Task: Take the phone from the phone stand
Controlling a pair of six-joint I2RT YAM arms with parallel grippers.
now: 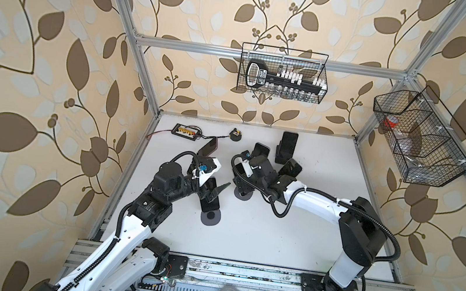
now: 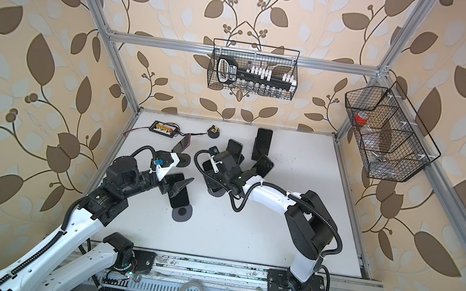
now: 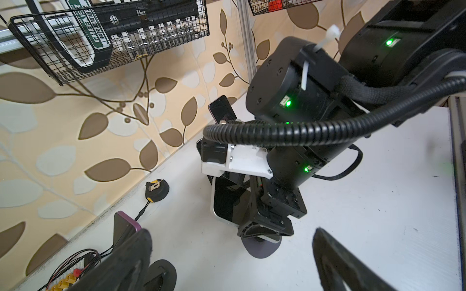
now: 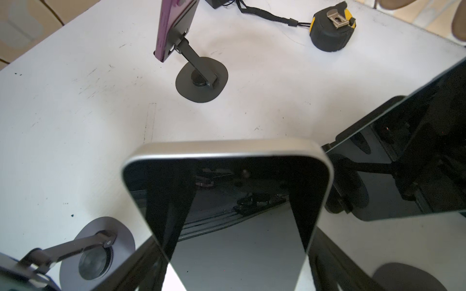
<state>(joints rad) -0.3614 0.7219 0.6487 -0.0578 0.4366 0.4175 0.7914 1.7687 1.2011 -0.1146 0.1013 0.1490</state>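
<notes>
We record the left gripper (image 3: 233, 235) spread wide apart; the right gripper (image 4: 237, 263) straddles the silver-edged phone (image 4: 227, 201), whether clamped we cannot tell.

On the white tabletop (image 4: 75, 126), the purple-cased phone (image 4: 174, 25) sits on a black round-based stand (image 4: 201, 80), left of and behind the silver-rimmed phone (image 4: 227, 201); the yellow-and-black tape measure (image 4: 330, 27) lies behind both.

Cream wallpaper (image 1: 52, 67) with large brown and pale leaves covered the back and both side walls. A frame (image 1: 238, 51) of aluminium bars stood before it. A black wire basket (image 1: 327, 73) hung on the back bar, a second basket (image 1: 436, 173) on the right-hand side bar. The desk (image 1: 275, 234) was white and scuffed — a slotted metal rail (image 1: 239, 272) ran along its near edge. Light lay soft and even.
</notes>
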